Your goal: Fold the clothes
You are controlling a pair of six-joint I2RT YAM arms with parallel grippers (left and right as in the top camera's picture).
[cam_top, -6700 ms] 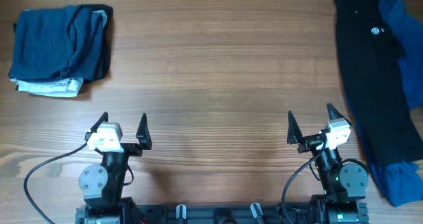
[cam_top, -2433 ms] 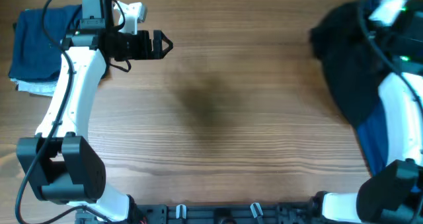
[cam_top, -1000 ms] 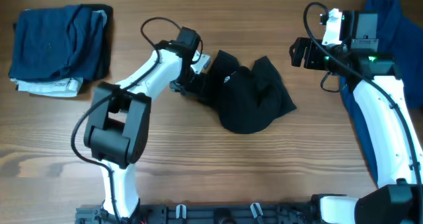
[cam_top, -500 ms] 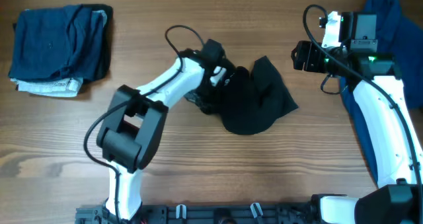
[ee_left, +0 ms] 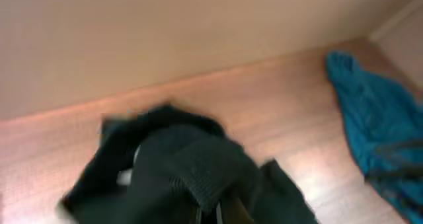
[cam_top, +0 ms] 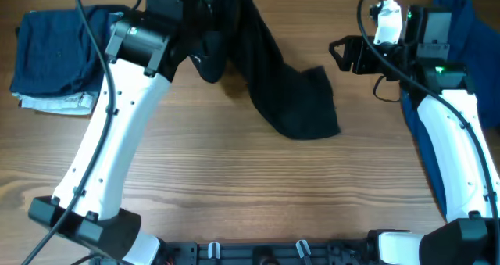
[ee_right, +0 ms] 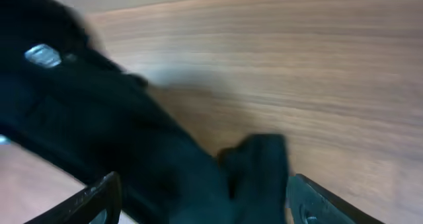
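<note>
Because the black shirt point(cam_top: 293, 101) is pinched by one bunched end only, in my tightly closed left gripper point(ee_left: 223, 209), I judge it could slip free and fall in a heap, or twist where its tail drags. It hangs as a long, crumpled dark band from high at the far side of the table point(cam_top: 234, 187) down to a rumpled end resting on the wood near the middle. My right gripper point(cam_top: 337, 52) hovers just beside that end, jaws spread wide and empty, with the royal-blue garment point(cam_top: 457, 15) beyond it and the navy pile point(cam_top: 62, 50) far left.
</note>
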